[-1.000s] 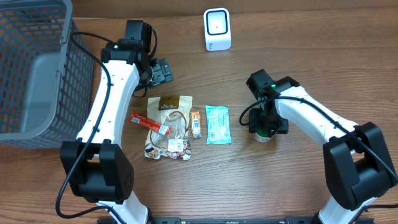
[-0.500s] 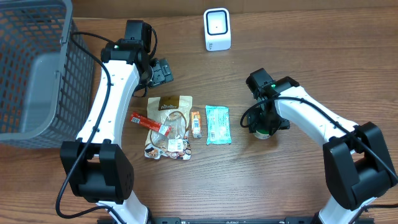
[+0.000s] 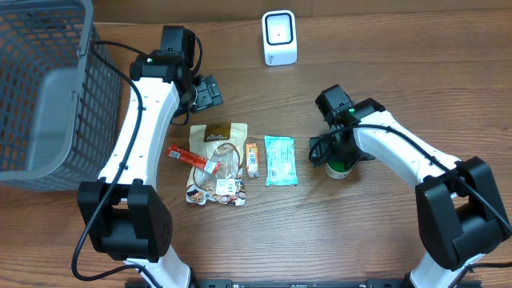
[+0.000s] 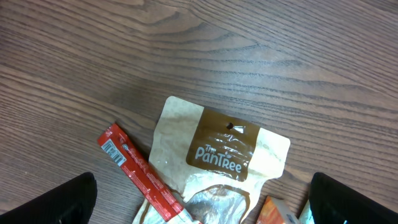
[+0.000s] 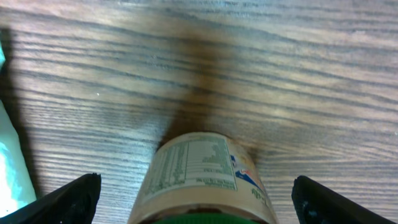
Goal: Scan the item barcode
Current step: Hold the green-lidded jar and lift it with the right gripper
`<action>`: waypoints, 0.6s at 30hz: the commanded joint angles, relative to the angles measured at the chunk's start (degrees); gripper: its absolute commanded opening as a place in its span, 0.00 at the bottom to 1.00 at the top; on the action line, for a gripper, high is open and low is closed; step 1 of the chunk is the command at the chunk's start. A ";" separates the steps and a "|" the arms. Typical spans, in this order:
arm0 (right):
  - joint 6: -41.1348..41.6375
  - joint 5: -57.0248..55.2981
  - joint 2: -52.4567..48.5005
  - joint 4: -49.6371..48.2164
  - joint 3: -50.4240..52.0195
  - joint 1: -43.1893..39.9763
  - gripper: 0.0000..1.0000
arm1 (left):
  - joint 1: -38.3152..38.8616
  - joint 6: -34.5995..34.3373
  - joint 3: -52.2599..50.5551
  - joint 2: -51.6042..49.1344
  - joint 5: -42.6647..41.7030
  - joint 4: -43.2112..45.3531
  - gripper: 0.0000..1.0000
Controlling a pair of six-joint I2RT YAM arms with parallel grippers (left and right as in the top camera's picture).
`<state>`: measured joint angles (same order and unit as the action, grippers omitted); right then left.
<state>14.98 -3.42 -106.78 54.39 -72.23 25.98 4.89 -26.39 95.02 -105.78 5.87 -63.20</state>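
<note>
Hidden: jar point(image 5: 202, 177) mostly under the right arm point(image 3: 400, 148) overhead — green lid cut off in the wrist view.
Look: tan label, fine print too small to read.
Spot: on the desk point(image 3: 400, 72), 5 o'clock of the scanner point(image 3: 279, 38).
Right fingers point(image 5: 68, 199): spread wide, flanking the jar, clear of it.
Left fingers point(image 4: 50, 202): wide open, empty.
</note>
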 commanded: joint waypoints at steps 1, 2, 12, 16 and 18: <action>-0.07 -0.79 0.13 0.33 -0.85 0.04 1.00 | 0.07 0.66 0.70 0.90 0.55 0.04 1.00; -0.04 -0.76 0.13 0.52 -0.85 0.04 1.00 | 0.07 0.66 0.70 0.90 0.55 0.04 1.00; -0.02 -0.74 0.13 2.75 -0.74 0.04 0.90 | 0.07 0.66 0.70 0.90 0.55 0.04 0.99; -0.02 -0.74 0.13 2.47 -0.52 0.04 0.85 | 0.07 0.66 0.70 0.90 0.55 0.04 1.00; 0.00 -0.74 0.13 2.45 -0.48 0.04 0.84 | 0.07 0.66 0.70 0.90 0.55 0.04 1.00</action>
<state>14.96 -3.44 -106.78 57.04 -72.23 25.98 4.89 -26.39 95.02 -105.78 5.87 -63.22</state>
